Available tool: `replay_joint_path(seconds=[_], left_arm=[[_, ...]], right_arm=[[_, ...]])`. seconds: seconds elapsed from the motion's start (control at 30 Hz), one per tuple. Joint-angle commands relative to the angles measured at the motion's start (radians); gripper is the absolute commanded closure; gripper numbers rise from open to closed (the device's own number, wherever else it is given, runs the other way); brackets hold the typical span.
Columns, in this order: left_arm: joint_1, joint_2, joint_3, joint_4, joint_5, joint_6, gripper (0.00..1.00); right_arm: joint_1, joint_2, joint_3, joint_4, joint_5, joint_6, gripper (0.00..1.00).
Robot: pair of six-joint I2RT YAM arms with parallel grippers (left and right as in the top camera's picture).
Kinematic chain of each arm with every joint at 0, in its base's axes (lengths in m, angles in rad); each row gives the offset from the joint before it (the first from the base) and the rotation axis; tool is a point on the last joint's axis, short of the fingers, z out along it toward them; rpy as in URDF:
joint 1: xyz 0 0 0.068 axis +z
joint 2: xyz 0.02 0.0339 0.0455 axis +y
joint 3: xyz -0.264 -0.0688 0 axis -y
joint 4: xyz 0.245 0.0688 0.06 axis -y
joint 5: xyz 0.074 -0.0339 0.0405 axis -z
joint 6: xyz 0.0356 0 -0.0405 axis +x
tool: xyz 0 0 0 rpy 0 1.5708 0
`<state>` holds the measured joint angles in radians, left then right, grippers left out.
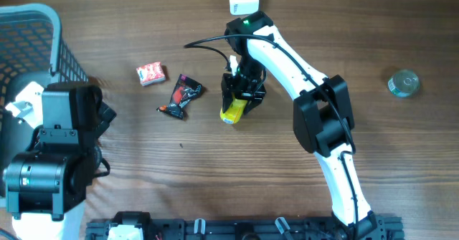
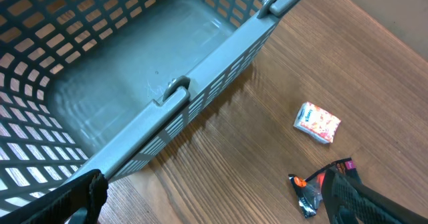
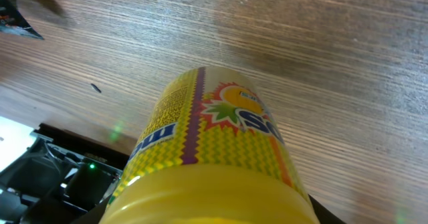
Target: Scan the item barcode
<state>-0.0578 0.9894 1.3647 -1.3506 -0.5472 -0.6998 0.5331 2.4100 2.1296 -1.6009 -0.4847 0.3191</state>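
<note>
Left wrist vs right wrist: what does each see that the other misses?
Only left wrist: the grey basket and the red-white packet. Only right wrist: the yellow bottle, close up, label filling the frame. Both: the wooden table, and probably the black wrapper, just a dark corner at the right wrist's top-left edge.

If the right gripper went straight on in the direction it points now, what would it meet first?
Probably the bare wooden table: the right gripper holds a yellow bottle whose far end points at it. The gap between them is unclear.
</note>
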Motion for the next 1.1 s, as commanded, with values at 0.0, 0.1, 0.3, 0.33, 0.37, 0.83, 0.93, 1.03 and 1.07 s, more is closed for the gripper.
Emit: replay_joint_path(seconds=[0.0,0.1,0.3,0.33,0.37,0.83,0.93,1.03,1.07], left_arm=[[0.006,-0.001,0.007,-0.001,0.020,0.012,0.00],[0.006,-0.001,0.007,-0.001,0.020,0.012,0.00],[0.006,-0.001,0.007,-0.001,0.020,0.012,0.00],[0.006,-0.001,0.007,-0.001,0.020,0.012,0.00],[0.006,-0.001,0.007,-0.001,0.020,0.012,0.00],[0.006,-0.001,0.007,-0.001,0.020,0.012,0.00],[0.006,-0.001,0.007,-0.001,0.020,0.012,0.00],[0.006,-0.001,0.007,-0.001,0.020,0.012,0.00],[0.006,0.000,0.007,-0.001,0.020,0.012,0.00]], right_arm=[[0.002,0.008,0.002,0.017,-0.033,-0.024,0.52],[0.002,0.008,0.002,0.033,-0.033,-0.024,0.51],[0.002,0.008,0.002,0.053,-0.033,-0.024,0.51],[0.002,0.008,0.002,0.060,-0.033,-0.025,0.51],[0.002,0.008,0.002,0.068,-0.033,-0.026,0.51],[-0.011,0.008,0.002,0.517,0.145,-0.083,0.51],[-0.027,0.008,0.002,0.594,0.291,-0.084,0.51],[-0.053,0.008,0.002,0.686,0.340,-0.084,0.51],[-0.062,0.008,0.002,0.713,0.340,-0.084,0.51]])
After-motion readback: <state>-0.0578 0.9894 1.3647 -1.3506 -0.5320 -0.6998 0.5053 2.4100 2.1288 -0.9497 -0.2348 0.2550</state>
